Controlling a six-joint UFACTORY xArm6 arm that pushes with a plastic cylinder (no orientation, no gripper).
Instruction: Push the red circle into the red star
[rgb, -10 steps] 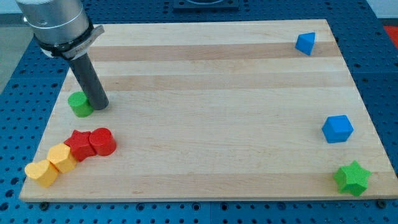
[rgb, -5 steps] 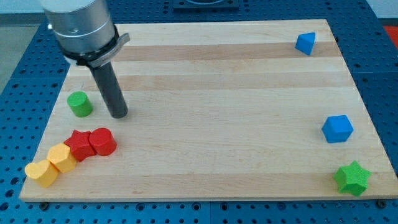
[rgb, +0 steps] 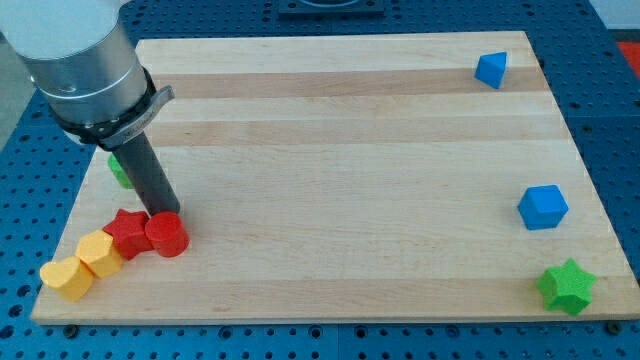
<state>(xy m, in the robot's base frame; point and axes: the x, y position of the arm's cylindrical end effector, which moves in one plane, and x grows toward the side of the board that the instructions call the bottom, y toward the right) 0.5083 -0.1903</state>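
The red circle sits at the board's lower left, touching the red star on its left side. My tip stands right at the top edge of the red circle, touching or nearly touching it. The rod leans up to the view's left from there and hides most of a green cylinder.
An orange block touches the red star's left side, and a yellow heart-like block touches that. A small blue block sits at the top right, a blue cube at the right, a green star at the bottom right.
My tip moved right past the green cylinder, then came down and left to the top edge of the red circle. The red circle has shifted slightly down.
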